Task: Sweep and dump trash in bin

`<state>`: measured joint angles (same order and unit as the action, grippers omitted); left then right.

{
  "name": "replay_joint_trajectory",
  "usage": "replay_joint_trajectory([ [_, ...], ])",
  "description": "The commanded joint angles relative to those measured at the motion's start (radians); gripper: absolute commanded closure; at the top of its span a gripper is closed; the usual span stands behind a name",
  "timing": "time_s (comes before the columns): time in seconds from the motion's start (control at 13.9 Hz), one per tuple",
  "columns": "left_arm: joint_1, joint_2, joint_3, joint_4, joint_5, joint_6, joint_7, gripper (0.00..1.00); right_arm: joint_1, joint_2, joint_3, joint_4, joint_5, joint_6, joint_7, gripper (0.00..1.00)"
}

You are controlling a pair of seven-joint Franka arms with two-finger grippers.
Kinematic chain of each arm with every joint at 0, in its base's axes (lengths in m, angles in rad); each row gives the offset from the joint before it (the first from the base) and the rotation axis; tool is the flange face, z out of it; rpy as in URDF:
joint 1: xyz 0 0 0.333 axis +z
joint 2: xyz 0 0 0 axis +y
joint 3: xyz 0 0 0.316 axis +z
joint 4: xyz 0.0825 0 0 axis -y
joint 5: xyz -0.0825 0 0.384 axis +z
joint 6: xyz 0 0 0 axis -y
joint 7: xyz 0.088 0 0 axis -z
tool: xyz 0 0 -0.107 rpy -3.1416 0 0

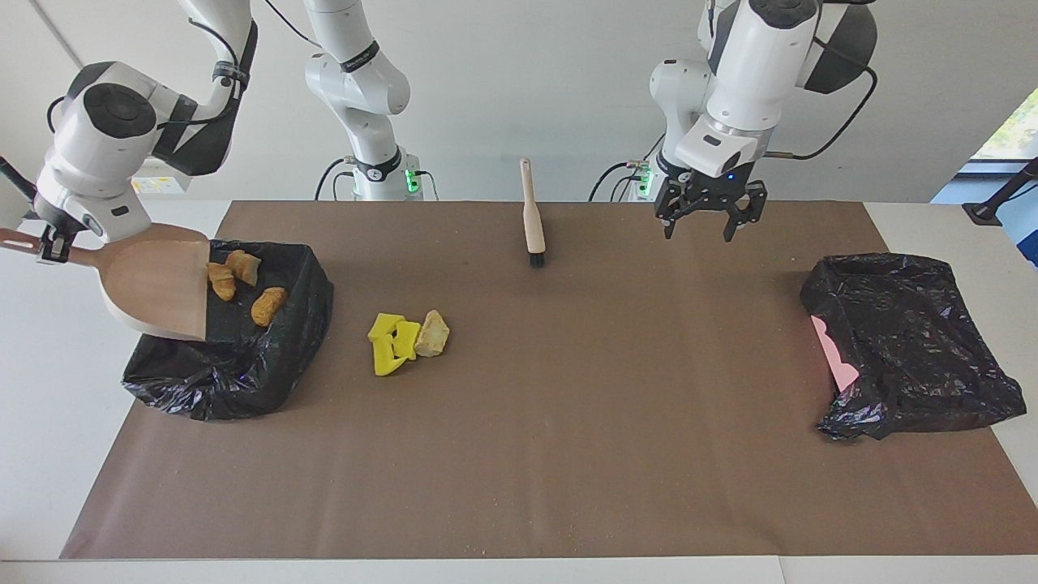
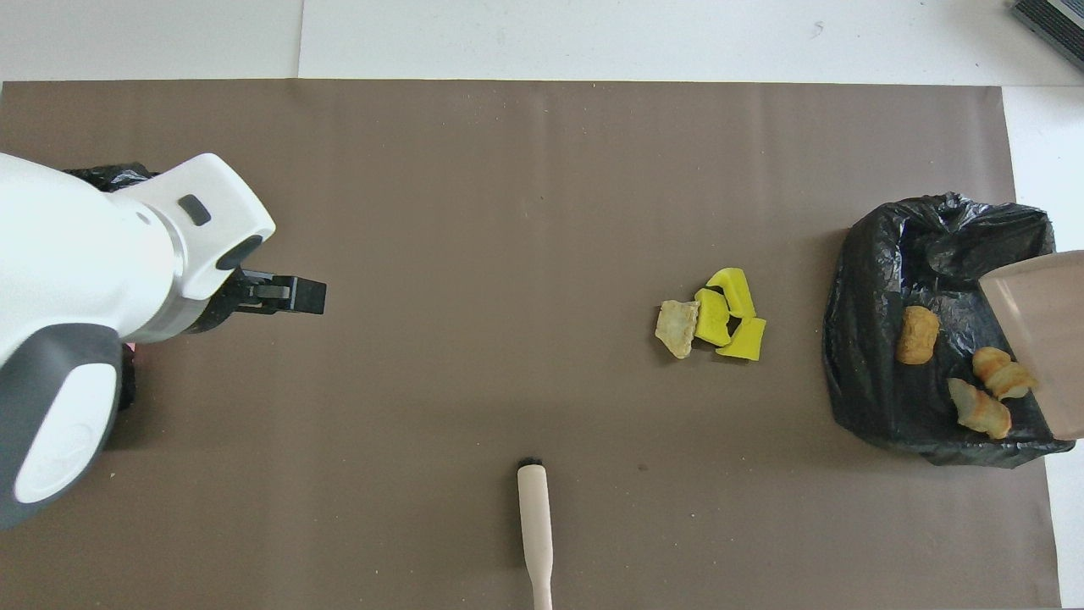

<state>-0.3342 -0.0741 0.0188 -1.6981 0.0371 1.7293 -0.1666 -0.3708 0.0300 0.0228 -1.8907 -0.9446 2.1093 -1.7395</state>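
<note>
Dustpan tipped over the bin, three pieces of trash already lying inside.

The right hand (image 1: 50, 246) is clenched on the handle of the dustpan (image 1: 158, 288), which only the facing view shows; from overhead just the pan's edge enters, tilted over the black-lined bin (image 1: 243, 365) at the right arm's end of the counter (image 1: 568, 454). Three orange-brown pieces (image 2: 974, 381) lie in the bin. The left hand (image 1: 707, 221) hangs released, fingers apart, over the brown mat; overhead its arm hides most of the second black bag (image 1: 908, 341). The yellow wedges (image 1: 392, 339) and a beige chunk (image 1: 433, 333) stay on the mat beside the bin. The brush (image 1: 532, 215) lies nearer the robots.
</note>
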Motion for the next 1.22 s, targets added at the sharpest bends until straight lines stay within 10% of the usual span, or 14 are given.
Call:
replay_joint_trajectory([
  [0.0, 0.096, 0.019, -0.011, 0.150, 0.015, -0.149, 0.116, 0.00, 0.016, -0.042, 0.008, -0.024, -0.056, -0.054, 0.063, 1.00],
  [0.5, 0.217, 0.022, -0.008, 0.245, 0.003, -0.295, 0.217, 0.00, 0.015, -0.165, 0.081, 0.056, 0.110, -0.237, 0.098, 1.00],
  [1.15, 0.303, 0.031, -0.045, 0.272, -0.083, -0.333, 0.216, 0.00, 0.016, -0.205, 0.340, 0.085, 0.495, -0.456, 0.673, 1.00],
])
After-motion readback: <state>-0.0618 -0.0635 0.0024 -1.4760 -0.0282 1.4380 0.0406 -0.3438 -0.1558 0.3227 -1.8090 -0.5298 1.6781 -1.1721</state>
